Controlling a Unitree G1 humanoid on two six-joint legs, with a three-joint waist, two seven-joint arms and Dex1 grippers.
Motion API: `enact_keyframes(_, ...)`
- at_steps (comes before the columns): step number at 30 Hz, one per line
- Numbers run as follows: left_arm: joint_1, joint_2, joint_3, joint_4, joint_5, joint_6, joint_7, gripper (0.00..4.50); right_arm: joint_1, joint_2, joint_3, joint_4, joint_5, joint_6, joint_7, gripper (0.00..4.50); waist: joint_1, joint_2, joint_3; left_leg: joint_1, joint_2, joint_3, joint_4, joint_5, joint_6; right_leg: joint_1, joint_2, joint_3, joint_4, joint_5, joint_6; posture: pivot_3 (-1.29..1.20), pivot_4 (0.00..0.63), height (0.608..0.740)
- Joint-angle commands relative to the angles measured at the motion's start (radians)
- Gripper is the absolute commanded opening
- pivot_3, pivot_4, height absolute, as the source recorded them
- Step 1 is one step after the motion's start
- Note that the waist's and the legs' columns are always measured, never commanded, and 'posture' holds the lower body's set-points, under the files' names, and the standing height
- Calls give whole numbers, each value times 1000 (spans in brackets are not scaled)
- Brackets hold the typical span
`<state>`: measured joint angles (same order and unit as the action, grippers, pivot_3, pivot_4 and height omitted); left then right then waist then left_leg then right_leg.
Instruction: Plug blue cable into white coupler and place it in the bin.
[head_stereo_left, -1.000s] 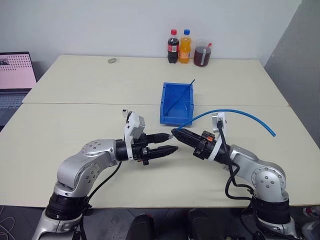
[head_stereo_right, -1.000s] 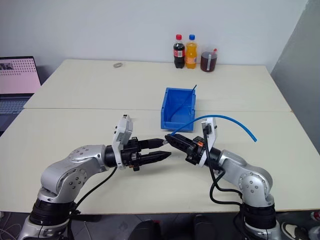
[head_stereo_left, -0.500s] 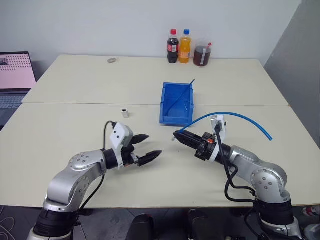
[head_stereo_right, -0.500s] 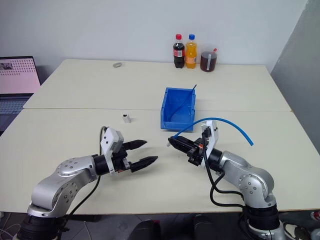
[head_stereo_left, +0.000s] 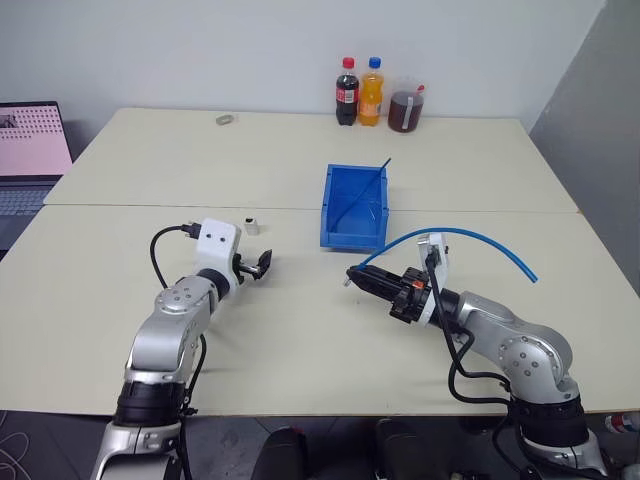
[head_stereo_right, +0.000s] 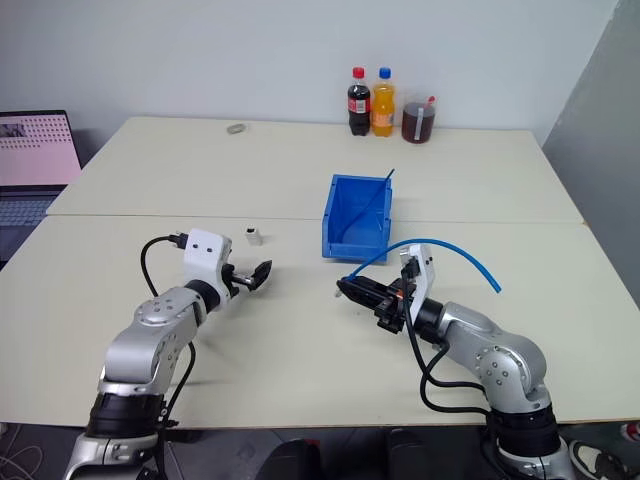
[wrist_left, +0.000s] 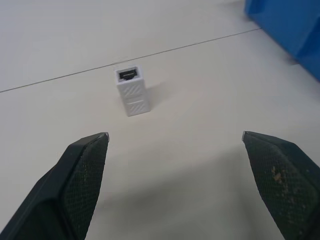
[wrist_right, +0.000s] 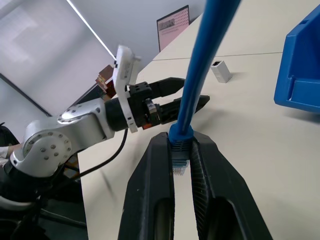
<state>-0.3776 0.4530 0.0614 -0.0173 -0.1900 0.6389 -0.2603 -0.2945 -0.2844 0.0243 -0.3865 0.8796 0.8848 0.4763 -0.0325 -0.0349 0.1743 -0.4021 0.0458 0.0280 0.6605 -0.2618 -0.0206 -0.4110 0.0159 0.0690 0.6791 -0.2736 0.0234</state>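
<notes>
Lying just beyond left gripper (wrist_left: 175, 142), seemingly untouched: white coupler (wrist_left: 131, 91)

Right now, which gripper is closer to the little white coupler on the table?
The left. The left gripper is open and just short of the white coupler, which stands between its fingers' line of aim. The right gripper, shut on the blue cable, is farther off, near the bin.

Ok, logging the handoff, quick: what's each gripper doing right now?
Left gripper: open, empty, facing the white coupler.
Right gripper: shut on the blue cable, near its plug.
</notes>
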Motion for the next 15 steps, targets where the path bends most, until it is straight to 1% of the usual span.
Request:
enact_keyframes(1, -76, -5, -4, 80, 38, 6, 21, 4500, -17, -4, -3, -24, -2, -17, 11, 154, 0, 0, 0, 0, 0, 0, 0, 0, 0, 0, 0, 0, 0, 0, 0, 0, 150, 740)
enact_keyframes(6, -145, -43, 18, 193, 43, 11, 52, 4500, -12, -4, -5, -34, -4, -17, 4, 154, 1, 0, 0, 0, 0, 1, 0, 0, 0, 0, -1, -1, 0, 0, 0, 0, 150, 740)
enact_keyframes(12, -220, -57, 24, 303, 48, -17, 52, 4500, -11, -5, -5, -40, -3, -17, 0, 154, 1, 0, 0, 0, 0, 1, 0, 0, 0, 0, -1, -1, 0, 0, 0, 0, 150, 740)
enact_keyframes(15, -282, -63, 29, 389, 52, -44, 54, 4500, -12, -3, -4, -40, -4, -18, -1, 154, 1, 0, 0, 0, 0, 0, 0, 0, 0, 0, -1, -1, 0, 0, 0, 0, 150, 740)
